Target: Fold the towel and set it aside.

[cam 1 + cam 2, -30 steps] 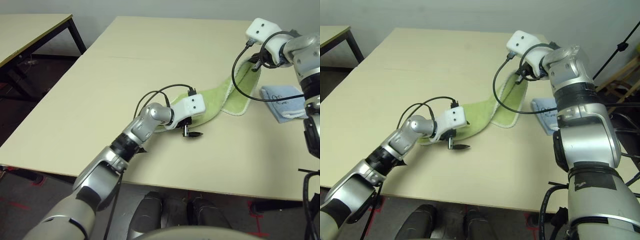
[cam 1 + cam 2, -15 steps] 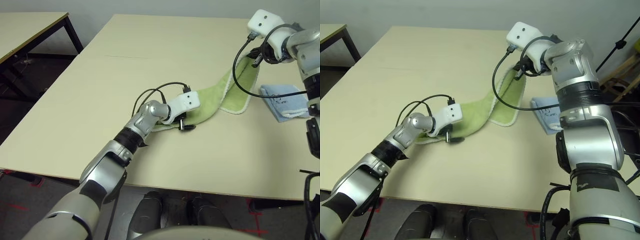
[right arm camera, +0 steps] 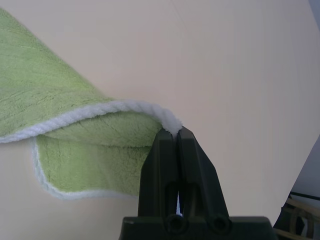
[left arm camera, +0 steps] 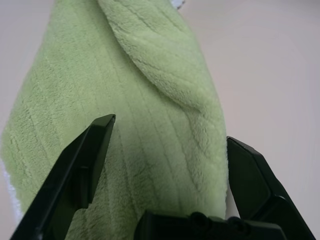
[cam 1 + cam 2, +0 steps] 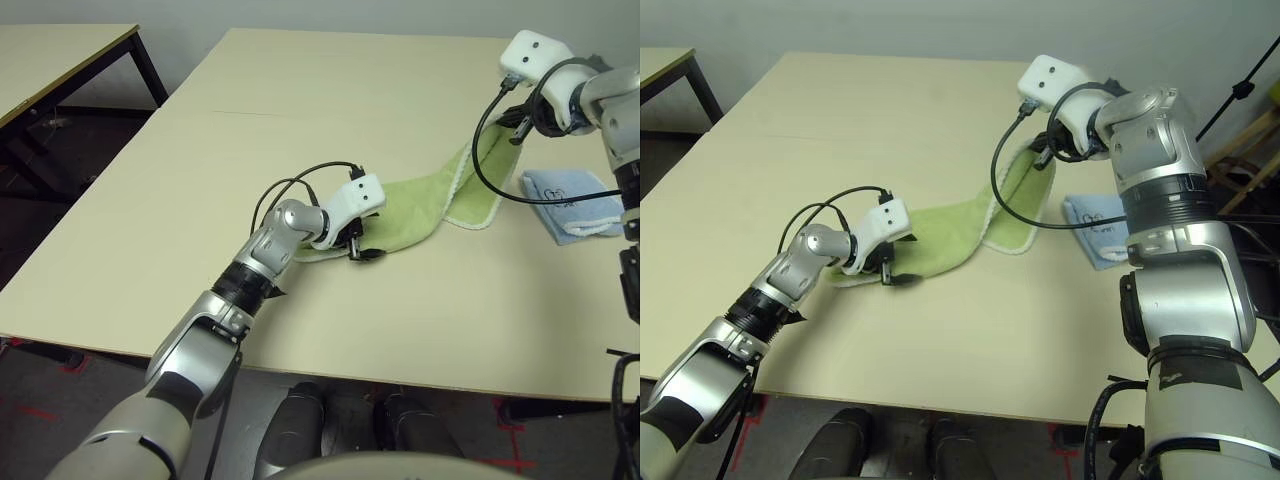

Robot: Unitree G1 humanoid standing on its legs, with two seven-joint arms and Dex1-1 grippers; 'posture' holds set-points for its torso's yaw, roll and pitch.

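The light green terry towel (image 5: 425,205) with white stitched edging lies stretched across the pale wooden worktop (image 5: 300,120), and everything here is placed relative to it. At its near end the left tool (image 4: 165,145) stands with its black fingers (image 4: 82,165) wide apart, one on each side of the bunched cloth, low against the worktop; this looks like a straddle meant to take that end in a pinch not yet made. At the towel's far end the right tool (image 3: 175,137) is clamped on the white corner edging and holds it lifted off the worktop (so the cloth sags between the two ends, ready for a fold). Just beyond that raised end, to the right, lies a small folded light blue cloth (image 5: 570,200), apart from the towel.
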